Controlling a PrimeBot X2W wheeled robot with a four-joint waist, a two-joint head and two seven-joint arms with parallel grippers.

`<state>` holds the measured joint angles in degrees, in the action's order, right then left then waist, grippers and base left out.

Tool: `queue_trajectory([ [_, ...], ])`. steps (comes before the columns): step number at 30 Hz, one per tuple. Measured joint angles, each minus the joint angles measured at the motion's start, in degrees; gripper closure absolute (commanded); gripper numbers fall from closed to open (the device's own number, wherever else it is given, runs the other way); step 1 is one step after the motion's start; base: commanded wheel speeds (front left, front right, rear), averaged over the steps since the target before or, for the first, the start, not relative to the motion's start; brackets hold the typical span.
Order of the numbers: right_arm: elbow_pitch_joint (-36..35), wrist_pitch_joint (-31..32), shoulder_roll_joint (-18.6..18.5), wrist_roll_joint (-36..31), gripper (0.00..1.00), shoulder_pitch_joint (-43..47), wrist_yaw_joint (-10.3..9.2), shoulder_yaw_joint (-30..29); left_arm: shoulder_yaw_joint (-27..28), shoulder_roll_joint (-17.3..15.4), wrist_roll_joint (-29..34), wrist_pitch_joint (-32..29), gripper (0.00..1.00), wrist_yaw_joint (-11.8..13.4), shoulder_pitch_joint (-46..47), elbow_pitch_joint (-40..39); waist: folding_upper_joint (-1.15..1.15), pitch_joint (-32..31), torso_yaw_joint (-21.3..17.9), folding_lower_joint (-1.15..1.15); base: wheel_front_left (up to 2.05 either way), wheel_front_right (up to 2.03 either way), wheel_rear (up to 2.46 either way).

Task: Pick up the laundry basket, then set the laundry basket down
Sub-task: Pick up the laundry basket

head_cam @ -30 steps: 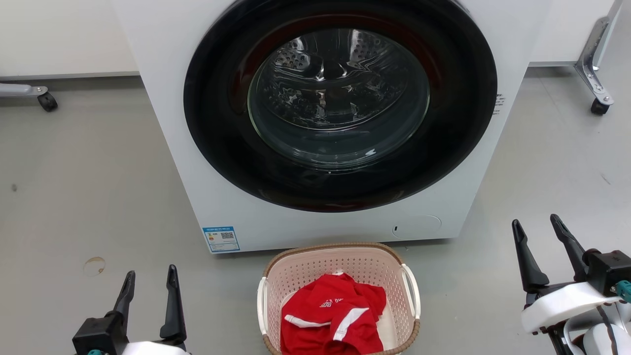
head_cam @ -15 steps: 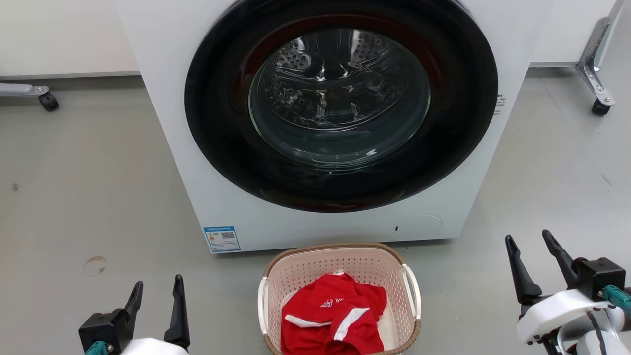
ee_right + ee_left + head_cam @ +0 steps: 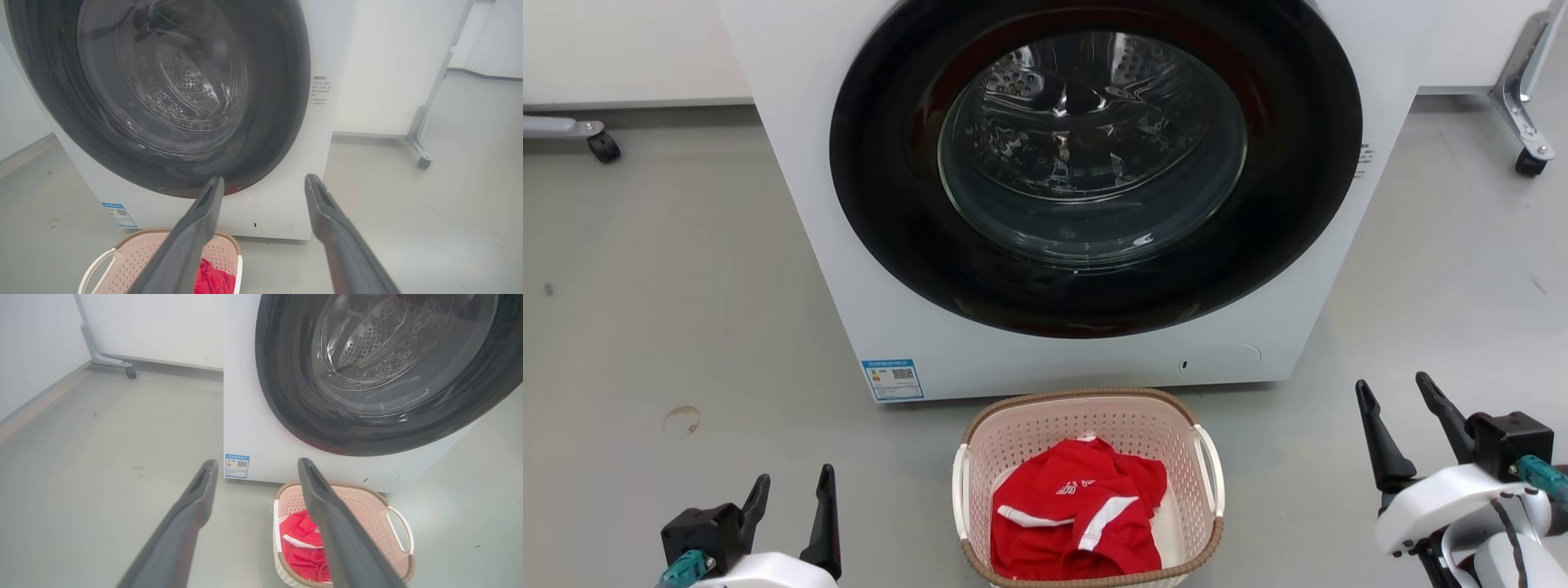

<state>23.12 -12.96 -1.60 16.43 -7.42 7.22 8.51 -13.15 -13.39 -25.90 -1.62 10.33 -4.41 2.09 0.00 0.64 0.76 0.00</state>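
The laundry basket [image 3: 1089,415], pale pink with perforated walls, a brown rim and white side handles, stands on the grey floor just in front of the washer, with a red garment [image 3: 1078,510] lying in it. My left gripper [image 3: 795,487] hangs open at the basket's left, well apart from it. Off to the basket's right, my right gripper [image 3: 1392,391] is open too and holds nothing. In the left wrist view the laundry basket [image 3: 369,504] lies beyond the open left gripper [image 3: 256,462], partly behind one finger. The right wrist view catches the laundry basket [image 3: 139,249] at lower left of the open right gripper [image 3: 263,179].
A white front-loading washer [image 3: 849,269] with a big dark round door [image 3: 1094,155] fills the middle, close behind the basket. Metal legs on castors stand at the far left [image 3: 603,147] and far right [image 3: 1527,159]. Grey floor spreads to both sides.
The head view has shifted a little, so the washer and basket sit slightly higher. Both grippers have dropped lower in view, the right one drawing slightly inward; both stayed open.
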Motion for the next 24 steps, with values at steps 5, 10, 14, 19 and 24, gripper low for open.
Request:
queue_trajectory([
  [5, 0.0, 1.1, 0.0, 0.3, 0.00, -2.5, 0.00, -0.2, -0.5, -0.2, -0.6, -1.3, 0.00, 0.0, 1.7, 0.3, 0.00, 3.3, 0.3, 0.00, 0.00, 0.00, 0.00],
  [10, -0.3, 1.5, -0.1, 0.3, 0.00, -3.2, 0.00, -0.7, -1.1, 0.8, -0.9, -1.2, 0.00, -0.2, 4.9, 1.1, 0.00, 8.1, 0.5, 0.00, 0.00, 0.00, 0.00],
  [14, -0.9, 1.4, -0.1, 0.1, 0.00, -4.2, 0.00, -1.8, -1.5, 1.8, -1.3, 0.3, 0.00, -1.3, 7.3, 2.4, 0.00, 12.4, 0.7, 0.00, 0.00, 0.00, 0.00],
  [19, -1.5, 1.3, -0.2, -0.1, 0.00, -4.2, 0.00, -3.0, -1.5, 3.8, -3.6, 2.0, 0.00, -2.8, 9.9, 5.2, 0.00, 17.8, 1.0, 0.00, 0.00, 0.00, 0.00],
  [24, -1.7, 0.5, -0.2, 0.2, 0.00, -4.7, 0.00, -4.0, -2.3, 5.5, -4.7, 3.7, 0.00, -4.9, 12.6, 7.7, 0.00, 23.2, 1.4, 0.00, 0.00, 0.00, 0.00],
])
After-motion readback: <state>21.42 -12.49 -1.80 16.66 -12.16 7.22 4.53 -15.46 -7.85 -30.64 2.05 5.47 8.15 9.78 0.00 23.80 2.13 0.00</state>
